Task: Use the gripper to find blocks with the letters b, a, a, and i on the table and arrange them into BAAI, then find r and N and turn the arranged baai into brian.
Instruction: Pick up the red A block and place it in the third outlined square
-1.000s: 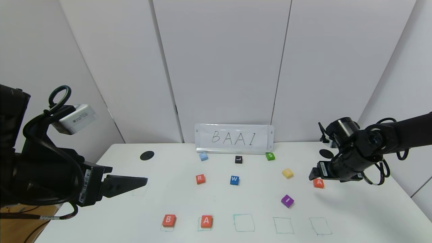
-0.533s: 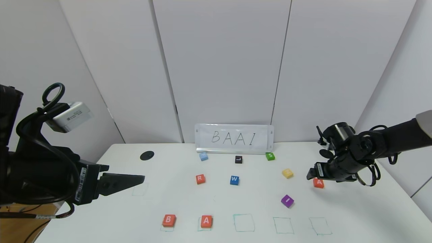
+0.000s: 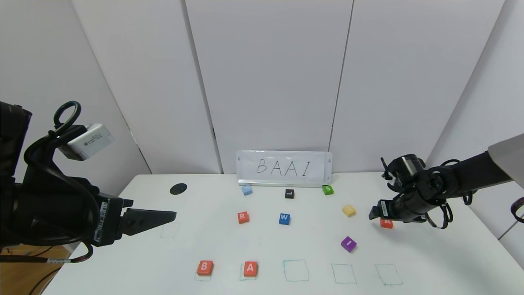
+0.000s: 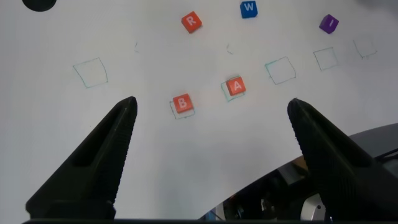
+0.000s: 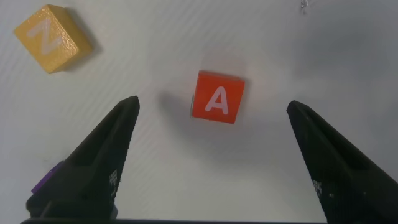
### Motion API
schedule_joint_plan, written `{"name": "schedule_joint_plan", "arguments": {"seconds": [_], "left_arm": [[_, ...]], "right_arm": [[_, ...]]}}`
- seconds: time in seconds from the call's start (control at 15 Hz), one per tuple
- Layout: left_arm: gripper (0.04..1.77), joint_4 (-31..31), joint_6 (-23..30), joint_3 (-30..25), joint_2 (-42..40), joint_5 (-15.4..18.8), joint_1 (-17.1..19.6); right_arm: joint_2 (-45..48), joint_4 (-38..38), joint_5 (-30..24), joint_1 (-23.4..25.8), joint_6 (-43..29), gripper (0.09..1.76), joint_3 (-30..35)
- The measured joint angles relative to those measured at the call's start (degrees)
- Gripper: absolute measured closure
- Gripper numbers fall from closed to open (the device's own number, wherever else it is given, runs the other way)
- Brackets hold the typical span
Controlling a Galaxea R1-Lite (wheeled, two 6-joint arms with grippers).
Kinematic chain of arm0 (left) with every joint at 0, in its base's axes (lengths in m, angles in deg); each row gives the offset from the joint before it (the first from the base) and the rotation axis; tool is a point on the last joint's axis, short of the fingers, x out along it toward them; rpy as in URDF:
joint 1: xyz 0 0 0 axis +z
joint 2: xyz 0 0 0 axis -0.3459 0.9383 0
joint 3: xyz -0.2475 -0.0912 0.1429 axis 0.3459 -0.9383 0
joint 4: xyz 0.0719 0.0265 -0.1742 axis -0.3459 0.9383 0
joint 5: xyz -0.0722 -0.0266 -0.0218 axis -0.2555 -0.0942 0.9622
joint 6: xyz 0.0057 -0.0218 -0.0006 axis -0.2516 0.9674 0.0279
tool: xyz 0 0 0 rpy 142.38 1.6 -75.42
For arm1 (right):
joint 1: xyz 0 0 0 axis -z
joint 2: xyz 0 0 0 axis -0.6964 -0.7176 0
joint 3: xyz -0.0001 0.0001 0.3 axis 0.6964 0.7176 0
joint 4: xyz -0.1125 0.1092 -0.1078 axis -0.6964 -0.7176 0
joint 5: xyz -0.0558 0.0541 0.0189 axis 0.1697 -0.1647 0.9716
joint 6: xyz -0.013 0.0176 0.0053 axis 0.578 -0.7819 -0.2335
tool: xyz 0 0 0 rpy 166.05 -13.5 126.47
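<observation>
On the white table (image 3: 229,246), the orange-red B block (image 3: 204,267) and an A block (image 3: 250,268) sit on the first two green outlines at the front; both show in the left wrist view, B (image 4: 182,104) and A (image 4: 236,86). The second A block (image 3: 386,223) lies at the right, partly hidden under my right gripper (image 3: 378,215), which is open just above it; the block (image 5: 217,97) lies between the spread fingers. The purple I block (image 3: 348,243) lies in front of it. The R block (image 3: 243,217) lies mid-table. My left gripper (image 3: 163,216) is open and empty over the left side.
A sign reading BAAI (image 3: 284,168) stands at the back. Light blue (image 3: 246,189), black L (image 3: 289,193), green S (image 3: 327,189), blue W (image 3: 284,218) and yellow N (image 3: 348,210) blocks lie around. Three empty green outlines (image 3: 296,270) follow the placed blocks. A black spot (image 3: 178,189) is at back left.
My right gripper has come down and slightly left over the second A block, now covering more of it. The left arm shifted only slightly. No block has moved.
</observation>
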Motion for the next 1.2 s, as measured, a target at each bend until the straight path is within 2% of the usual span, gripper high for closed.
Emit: {"name": "schedule_joint_plan", "arguments": {"seconds": [0.67,0.73,0.93,1.13,1.2], "left_arm": [[0.09,-0.18,-0.06,0.02,0.02,0.0,0.69],[0.09,-0.2,-0.09,0.05,0.02,0.0,0.72],[0.09,-0.16,-0.22,0.0,0.02,0.0,0.74],[0.09,-0.16,-0.77,-0.06,0.06,0.0,0.78],[0.09,-0.18,-0.77,-0.09,0.09,-0.02,0.8]], "right_arm": [[-1.93,3.62,0.16,0.16,-2.56,0.14,0.52],[-1.93,3.64,0.05,0.16,-2.57,0.22,0.72],[-1.85,3.62,0.05,-0.09,-2.51,0.71,1.32],[-1.51,3.38,0.1,-0.17,-2.49,1.04,1.54],[-1.44,3.38,0.13,-0.17,-2.49,1.23,1.55]]}}
